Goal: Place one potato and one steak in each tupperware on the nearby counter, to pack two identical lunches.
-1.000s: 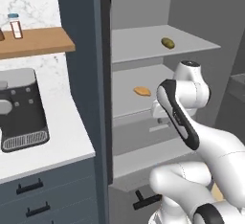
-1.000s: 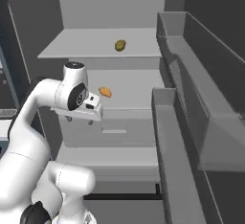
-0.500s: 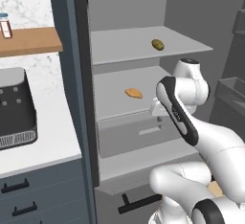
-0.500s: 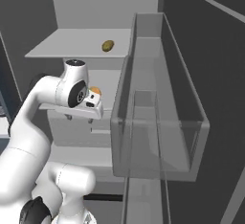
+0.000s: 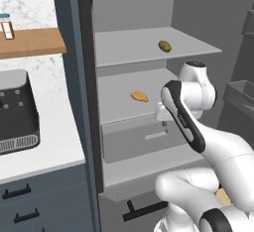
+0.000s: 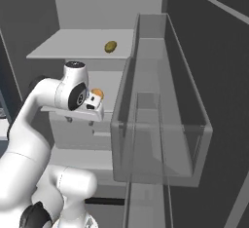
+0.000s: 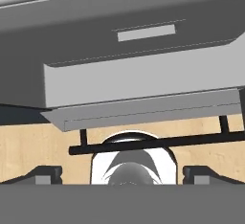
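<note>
My fingers [image 7: 48, 173] stood wide apart, one tip at 8 o'clock and one at 4 o'clock of the hand view, nothing btwn them. Gripper [image 7: 122, 175] was empty and looked down the front of the open fridge. A grey drawer [image 7: 146, 32] w/ a pale slot filled the 12 o'clock half of that view. Under it ran a black bar handle [image 7: 158, 142], and pale wood floor [image 7: 28, 146] showed at 9 and 3 o'clock.

From the left base view, the potato [image 5: 164, 46] sat on the top fridge shelf at approx 1 o'clock, alone, well apart from me. An orange-brown food piece [image 5: 139, 96] lay on the middle shelf near the centre; couldn't tell if it was steak. My arm rose from 5 o'clock and crossed in front of the drawer. The counter [image 5: 54, 151] lay at 8 o'clock, white, w/ a black appliance [image 5: 15, 112] on it. Above that, at 10 o'clock, hung a wooden shelf [image 5: 30, 42] w/ a small jar [image 5: 6, 26] on it.

From the right base view, the potato was at 12 o'clock. The orange-brown piece peeked out just beside my wrist at 10 o'clock. A clear door bin [image 6: 160, 139] took up the 3 o'clock side.
</note>
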Robot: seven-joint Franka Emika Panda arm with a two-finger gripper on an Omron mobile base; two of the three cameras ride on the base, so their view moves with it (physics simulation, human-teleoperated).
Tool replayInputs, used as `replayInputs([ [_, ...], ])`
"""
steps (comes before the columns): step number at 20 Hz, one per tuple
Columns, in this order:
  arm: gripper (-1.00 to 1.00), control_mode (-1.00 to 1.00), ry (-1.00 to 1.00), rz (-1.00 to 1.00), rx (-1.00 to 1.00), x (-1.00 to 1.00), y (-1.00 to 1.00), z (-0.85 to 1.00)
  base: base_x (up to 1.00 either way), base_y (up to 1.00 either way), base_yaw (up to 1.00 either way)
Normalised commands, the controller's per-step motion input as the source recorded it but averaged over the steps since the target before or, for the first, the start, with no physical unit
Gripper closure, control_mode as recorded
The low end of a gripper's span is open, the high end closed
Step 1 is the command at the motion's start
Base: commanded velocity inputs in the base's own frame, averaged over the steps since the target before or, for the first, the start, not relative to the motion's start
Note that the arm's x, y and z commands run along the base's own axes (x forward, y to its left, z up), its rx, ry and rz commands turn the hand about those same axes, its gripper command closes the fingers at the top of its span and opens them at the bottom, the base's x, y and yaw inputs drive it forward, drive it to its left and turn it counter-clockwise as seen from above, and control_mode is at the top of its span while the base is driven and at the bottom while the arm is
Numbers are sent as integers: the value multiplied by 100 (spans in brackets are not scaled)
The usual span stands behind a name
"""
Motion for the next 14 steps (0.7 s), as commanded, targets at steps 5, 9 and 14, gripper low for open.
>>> replayInputs([
  [5, -100, -100, -19, 13, 0, 55, 13, 3, 0, 0, 0],
  [9, -100, -100, -5, 10, 0, 86, -1, 0, 0, 0, 0],
  [14, -100, -100, -1, 4, 0, 84, -1, 0, 0, 0, 0],
])
